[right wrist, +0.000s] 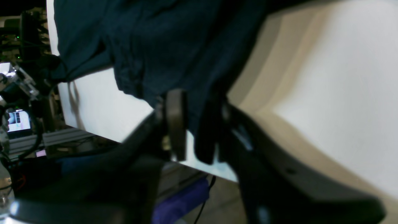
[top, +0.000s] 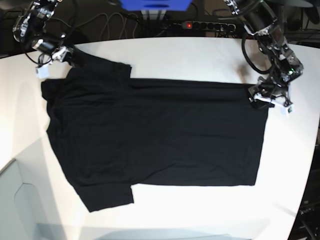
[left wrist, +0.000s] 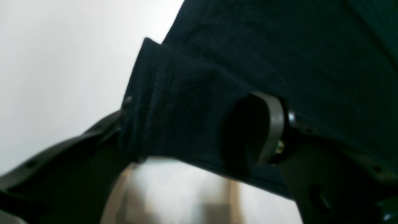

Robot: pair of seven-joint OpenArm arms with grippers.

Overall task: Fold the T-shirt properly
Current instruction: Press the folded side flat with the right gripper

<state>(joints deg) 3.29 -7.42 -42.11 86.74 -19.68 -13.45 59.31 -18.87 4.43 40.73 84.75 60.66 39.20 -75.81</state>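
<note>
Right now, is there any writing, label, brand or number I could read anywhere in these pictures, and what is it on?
No text can be read in any view.
T-shirt: plain black, no print or label showing.
Small lit screen behind the table in the right wrist view: bright, too blurred to read.
White tags by the right gripper and left gripper: too small to tell if they carry text.
Power strip: one red light, no legible marking.

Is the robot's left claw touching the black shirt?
Not touching. In the left wrist view, the T-shirt fabric lies below the left gripper's two fingers and touches neither of them.
</note>
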